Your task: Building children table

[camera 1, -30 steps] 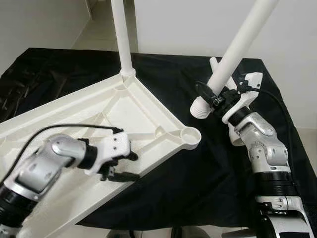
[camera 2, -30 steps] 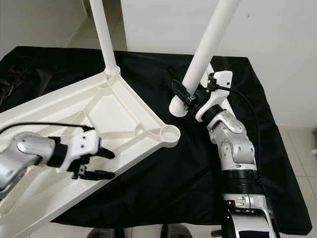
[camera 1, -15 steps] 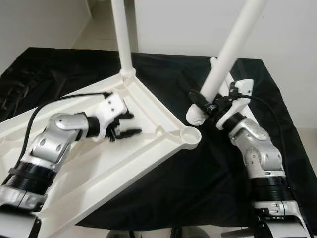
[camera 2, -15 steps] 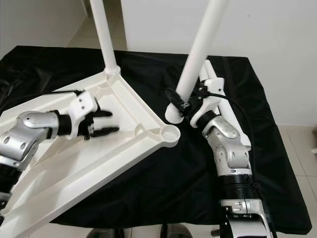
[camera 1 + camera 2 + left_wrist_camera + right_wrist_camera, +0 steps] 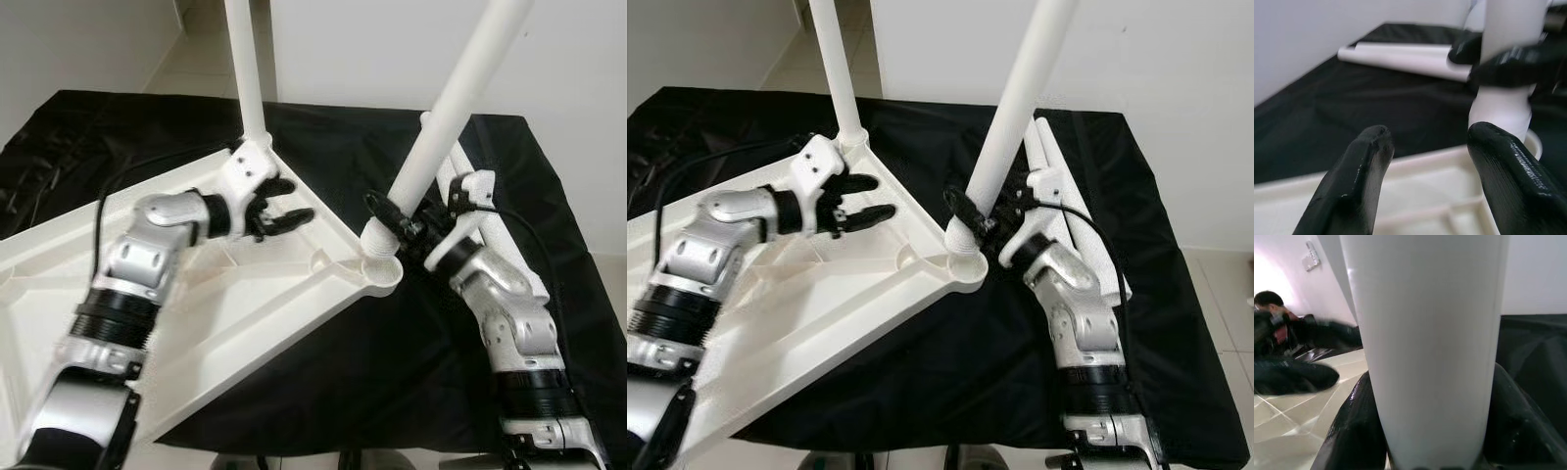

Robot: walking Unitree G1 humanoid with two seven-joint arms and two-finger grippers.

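A white table top lies upside down on a black cloth. One white leg stands upright in its far corner. My right gripper is shut on a second white leg, which tilts to the right. That leg's ribbed lower end rests at the round socket in the near right corner. In the right wrist view the leg sits between the black fingers. My left gripper is open above the table top, just in front of the standing leg and pointing towards the socket.
More white legs lie on the black cloth behind my right arm. White walls stand behind the cloth-covered surface. A person in dark clothes is in the background of the right wrist view.
My left gripper has swung from the table top's near edge up to its far corner. My right gripper has brought the leg's lower end down and left onto the corner socket.
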